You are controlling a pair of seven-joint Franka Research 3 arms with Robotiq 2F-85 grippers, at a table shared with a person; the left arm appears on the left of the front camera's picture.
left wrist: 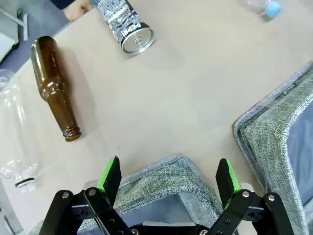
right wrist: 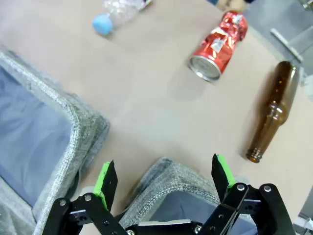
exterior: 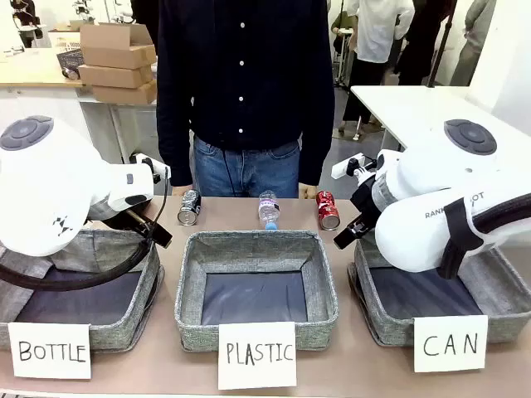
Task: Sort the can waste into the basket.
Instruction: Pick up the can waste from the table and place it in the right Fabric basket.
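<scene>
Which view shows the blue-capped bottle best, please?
The front view: the blue-capped bottle shows whole, between the silver can and red can. Both wrist views catch just its cap end at the top edge.
</scene>
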